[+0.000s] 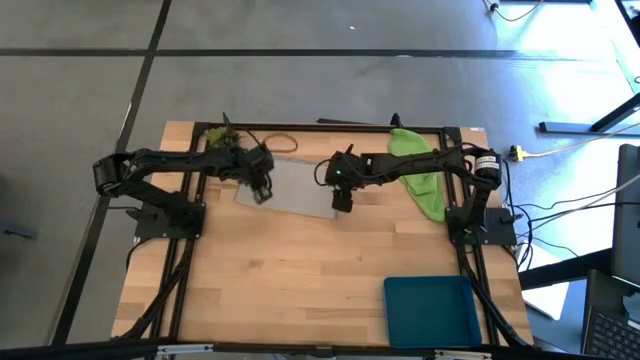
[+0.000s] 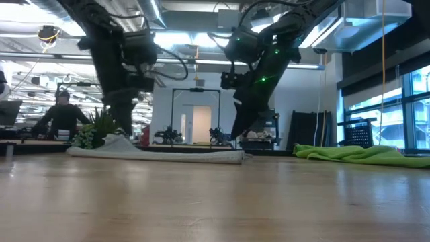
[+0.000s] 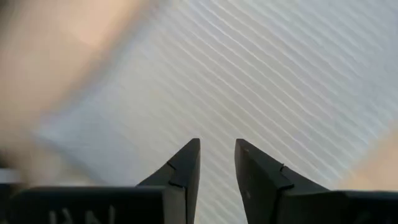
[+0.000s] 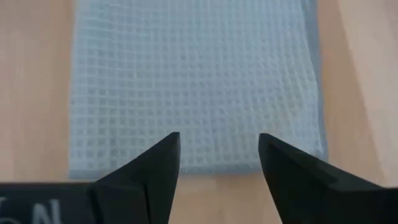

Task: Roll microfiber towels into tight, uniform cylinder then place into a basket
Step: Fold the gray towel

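The pale ribbed towel [image 3: 267,81] is being viewed close over the left gripper [image 3: 217,155], whose fingers are being held slightly parted.

One towel [image 1: 296,188] lies flat left of the other towel [image 1: 420,172].

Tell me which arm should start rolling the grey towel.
Probably the right. Its open gripper faces a short edge of the flat grey towel squarely, ready to pinch it. The left gripper hangs over the cloth's other end, past any edge.
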